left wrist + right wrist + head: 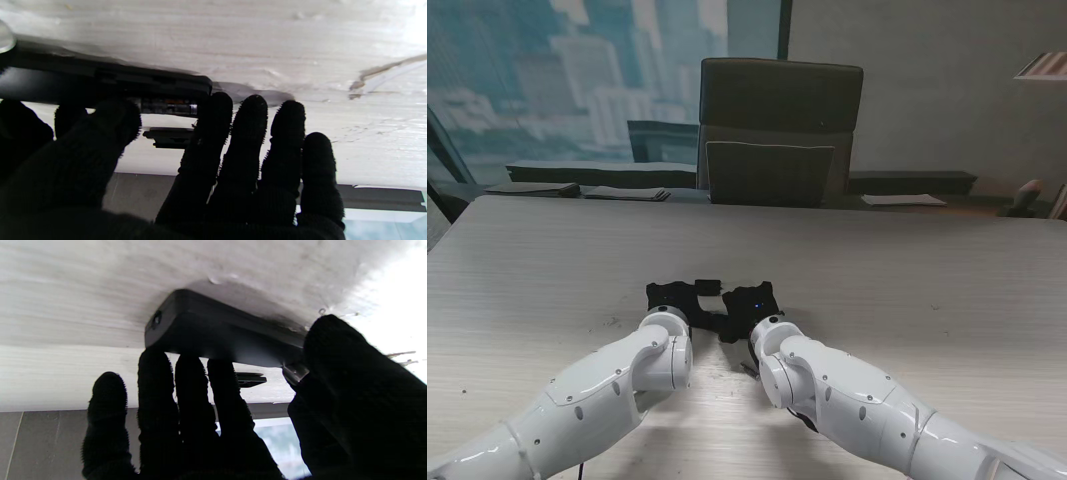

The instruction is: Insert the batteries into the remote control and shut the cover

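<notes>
While both hands grip the remote control (110, 83), 1 battery (168, 107) shows inside (cover (170, 137) lies apart).

- Stand view: moderate daylight from the window (577, 70) at the far left; the pale table (907, 270) is brighter near the front and dimmer toward the back, without hard shadows. Focus is adequate, though resolution is low.
- Both gloved hands, left hand (673, 296) and right hand (752, 300), render as detail-free black patches.
- Left wrist view: strongly backlit. The left hand (233, 166) is a near silhouette; the table surface is overexposed toward one corner. The remote control (110, 85) is soft and dim; a battery (168, 107) catches a faint highlight.
- Right wrist view: same backlighting. The right hand (206, 420) is underexposed and blurred close to the lens; the remote (217, 333) casts a soft shadow on the table; glare washes one side.
</notes>
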Tool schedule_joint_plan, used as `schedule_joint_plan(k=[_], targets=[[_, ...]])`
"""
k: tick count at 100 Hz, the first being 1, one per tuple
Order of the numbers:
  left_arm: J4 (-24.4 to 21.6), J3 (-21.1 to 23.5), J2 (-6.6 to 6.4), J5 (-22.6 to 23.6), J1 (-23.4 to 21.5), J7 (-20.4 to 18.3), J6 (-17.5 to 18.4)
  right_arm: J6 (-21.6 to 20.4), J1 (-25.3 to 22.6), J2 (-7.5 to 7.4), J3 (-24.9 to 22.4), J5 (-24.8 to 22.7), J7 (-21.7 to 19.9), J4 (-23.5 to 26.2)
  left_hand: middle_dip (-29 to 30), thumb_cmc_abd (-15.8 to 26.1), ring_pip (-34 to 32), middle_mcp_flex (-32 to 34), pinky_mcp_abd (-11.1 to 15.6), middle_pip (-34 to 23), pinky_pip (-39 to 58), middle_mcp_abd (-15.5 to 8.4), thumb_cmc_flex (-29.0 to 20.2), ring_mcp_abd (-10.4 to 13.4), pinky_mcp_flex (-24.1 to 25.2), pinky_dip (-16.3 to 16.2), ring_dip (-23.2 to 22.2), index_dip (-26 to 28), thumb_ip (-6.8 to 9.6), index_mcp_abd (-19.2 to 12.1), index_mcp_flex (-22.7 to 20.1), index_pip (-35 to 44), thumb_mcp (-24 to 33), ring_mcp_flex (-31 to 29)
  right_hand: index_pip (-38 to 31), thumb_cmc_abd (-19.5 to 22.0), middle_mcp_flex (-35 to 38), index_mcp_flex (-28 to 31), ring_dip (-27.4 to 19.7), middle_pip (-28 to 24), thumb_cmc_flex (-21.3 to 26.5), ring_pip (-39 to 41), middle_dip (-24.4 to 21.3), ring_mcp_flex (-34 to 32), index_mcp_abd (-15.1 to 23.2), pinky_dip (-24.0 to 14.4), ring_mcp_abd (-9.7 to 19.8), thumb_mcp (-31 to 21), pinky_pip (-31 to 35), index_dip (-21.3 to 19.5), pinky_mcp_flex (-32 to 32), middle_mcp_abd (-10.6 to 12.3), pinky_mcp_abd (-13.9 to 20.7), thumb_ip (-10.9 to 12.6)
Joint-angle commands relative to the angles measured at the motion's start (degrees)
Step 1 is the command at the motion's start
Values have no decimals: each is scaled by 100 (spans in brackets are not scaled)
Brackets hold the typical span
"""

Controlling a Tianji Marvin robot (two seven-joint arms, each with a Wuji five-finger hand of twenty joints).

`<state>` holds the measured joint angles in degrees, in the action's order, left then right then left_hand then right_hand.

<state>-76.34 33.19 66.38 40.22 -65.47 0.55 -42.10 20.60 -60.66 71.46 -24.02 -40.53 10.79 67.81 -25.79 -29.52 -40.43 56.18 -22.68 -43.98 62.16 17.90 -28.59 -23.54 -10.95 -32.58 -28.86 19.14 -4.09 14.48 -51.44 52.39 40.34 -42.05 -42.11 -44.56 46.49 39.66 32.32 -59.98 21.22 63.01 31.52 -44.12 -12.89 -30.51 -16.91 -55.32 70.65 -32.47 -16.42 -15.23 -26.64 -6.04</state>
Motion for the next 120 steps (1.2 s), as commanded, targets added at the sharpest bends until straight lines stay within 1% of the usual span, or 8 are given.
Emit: schedule_joint_plan(k=[1, 19, 42, 52, 70, 87, 95, 120], targets=[[199, -82, 27, -102, -166, -185, -31, 14, -201, -39, 83, 46, -204, -152, 127, -296, -133, 231, 22, 422, 131, -651, -990, 44, -30, -98, 46, -180, 249, -857, 182, 87, 650, -185, -810, 68, 107, 901, 65, -155, -31, 110, 63, -77, 552, -85, -74, -55, 144, -179, -2, -128, -149, 77], [252, -96, 49, -121, -161, -142, -48, 28, -205, -43, 81, 42, -211, -142, 71, -310, -261, 295, 49, 283, 159, -705, -1113, 64, -42, -111, 3, -188, 209, -949, 174, 300, 699, -250, -809, 83, 109, 904, 67, -154, -33, 115, 62, -79, 556, -85, -71, -43, 146, -177, -2, -128, -136, 77], [328, -100, 78, -129, -170, -65, -77, 52, -218, -48, 78, 43, -224, -122, 8, -326, -373, 354, 48, 174, 185, -724, -1246, 60, -62, -123, -44, -203, 185, -922, 162, 387, 744, -329, -811, 105, 113, 907, 66, -157, -22, 112, 63, -74, 550, -86, -76, -30, 147, -176, 0, -136, -142, 80], [384, -108, 99, -153, -170, -26, -93, 54, -223, -54, 75, 38, -231, -113, -46, -356, -401, 380, 48, 156, 192, -725, -1336, 59, -66, -127, -57, -197, 206, -913, 174, 427, 843, -332, -810, 104, 110, 909, 68, -156, -23, 117, 63, -80, 552, -85, -72, -27, 147, -176, 0, -130, -142, 81], [486, -78, 154, -254, -185, 69, -120, 62, -228, -60, 71, 29, -238, -99, -370, -422, -537, 325, 78, 170, 212, -751, -1266, 53, -13, -143, -165, -127, 313, -843, 364, 531, 1289, -240, -810, 117, 109, 905, 67, -156, -30, 114, 62, -77, 556, -85, -74, -25, 147, -176, 0, -133, -142, 82], [457, -123, 101, -223, -154, -54, -103, 65, -229, -61, 71, 25, -236, -101, -441, -570, -511, 323, 93, 278, 189, -785, -1290, 88, 14, -134, -172, -93, 394, -872, 443, 541, 1565, -204, -808, 128, 108, 901, 69, -155, -32, 120, 62, -77, 559, -85, -63, -13, 146, -175, 0, -135, -147, 82], [460, -147, 90, -205, -144, -79, -121, 64, -230, -64, 71, 25, -244, -97, -525, -650, -485, 338, 107, 389, 155, -798, -1342, 104, 30, -117, -179, -60, 396, -885, 498, 553, 1731, -175, -810, 130, 107, 903, 68, -157, -36, 115, 62, -69, 557, -84, -74, -8, 146, -175, 0, -131, -146, 83], [451, -241, 52, -123, -112, -161, -258, 39, -234, -79, 56, 2, -237, -91, -618, -706, -463, 361, 116, 528, 127, -796, -1549, 126, 54, -102, -189, -6, 378, -897, 576, 593, 1862, -121, -805, 140, 100, 889, 68, -157, -36, 113, 62, -67, 562, -84, -69, -2, 146, -173, 0, -129, -145, 85]])
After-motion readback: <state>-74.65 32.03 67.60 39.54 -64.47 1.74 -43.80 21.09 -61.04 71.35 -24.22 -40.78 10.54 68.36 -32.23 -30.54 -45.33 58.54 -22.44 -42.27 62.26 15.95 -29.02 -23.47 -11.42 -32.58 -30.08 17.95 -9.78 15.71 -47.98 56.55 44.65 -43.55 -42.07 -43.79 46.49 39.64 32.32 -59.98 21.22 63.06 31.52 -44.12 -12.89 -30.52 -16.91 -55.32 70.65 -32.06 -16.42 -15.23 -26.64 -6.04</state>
